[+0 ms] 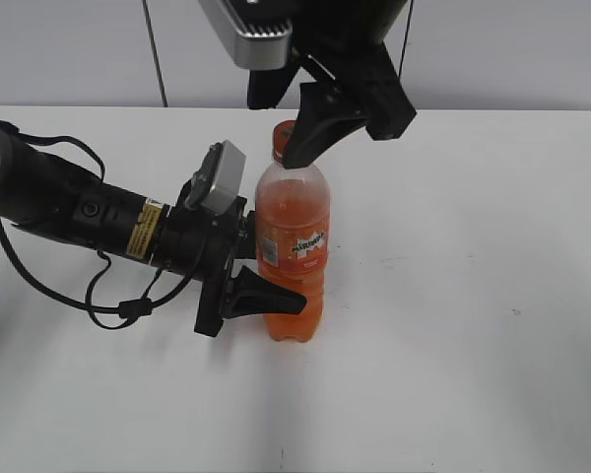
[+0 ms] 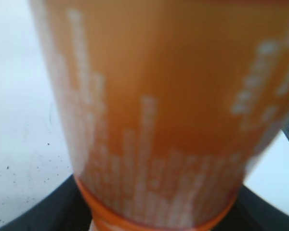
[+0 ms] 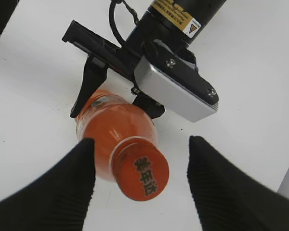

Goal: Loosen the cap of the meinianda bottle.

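a plain white table (image 1: 492, 296) — the meinianda bottle (image 1: 293, 251) stands upright on it, near the middle.

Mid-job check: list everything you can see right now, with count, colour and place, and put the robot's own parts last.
meinianda bottle: one, clear plastic with orange drink and an orange label, upright near the middle of the table.
cap: one, orange with black marks on top, on the bottle's neck.
table: one, white, under everything.
wall: pale grey panels behind the table's far edge.
left gripper: one, black, reaching in from the left, fingers either side of the bottle's lower body, holding it.
right gripper: one, black, above the bottle; its fingers stand open on either side of the cap with gaps showing, not touching it.
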